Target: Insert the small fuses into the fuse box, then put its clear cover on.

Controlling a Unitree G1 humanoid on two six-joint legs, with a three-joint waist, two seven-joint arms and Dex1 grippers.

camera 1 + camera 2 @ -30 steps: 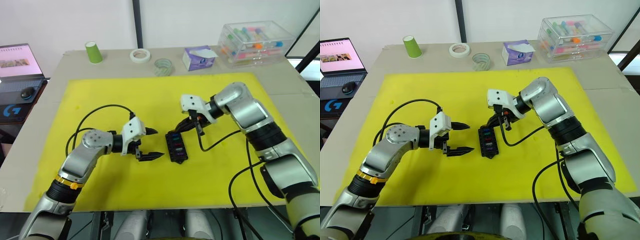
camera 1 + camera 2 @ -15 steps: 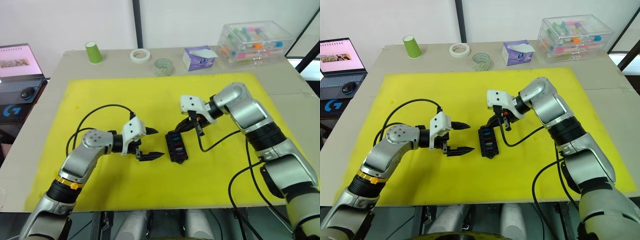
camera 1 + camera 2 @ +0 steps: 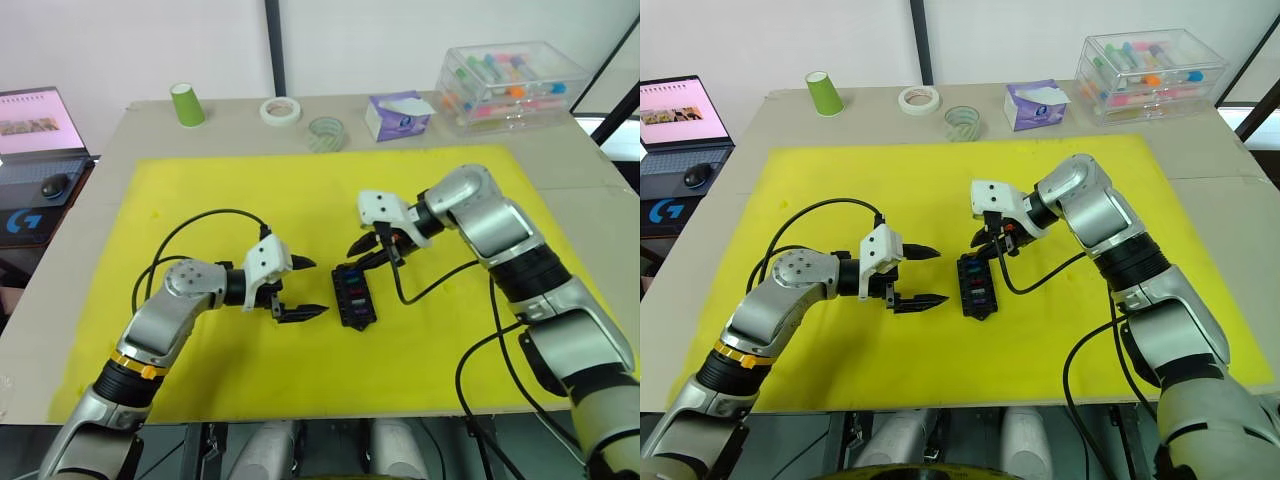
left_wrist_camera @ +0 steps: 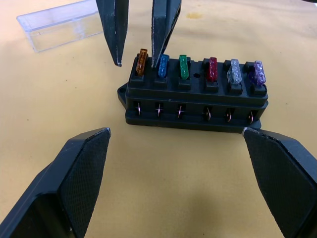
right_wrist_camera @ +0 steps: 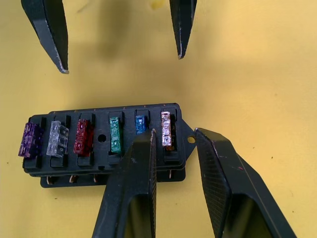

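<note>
1. Left end effector (image 3: 303, 288) hovers low over the yellow mat (image 3: 200, 190), fingers spread wide, holding nothing, pointed at the fuse box (image 3: 353, 294) just beside it.
2. Fuse box sits mid-mat with all six small fuses (image 4: 198, 69) seated in a row: amber, blue, green, red, clear, purple.
3. Right end effector (image 3: 368, 252) hangs right over the amber end of the box, fingers slightly parted, gripping nothing.
4. Clear cover (image 4: 59, 25) lies on the mat just behind the box, apart from it.
5. Far edge of the counter (image 3: 600, 180): green cup (image 3: 186, 104), tape rolls (image 3: 281, 110), drawer box (image 3: 510, 83).
</note>
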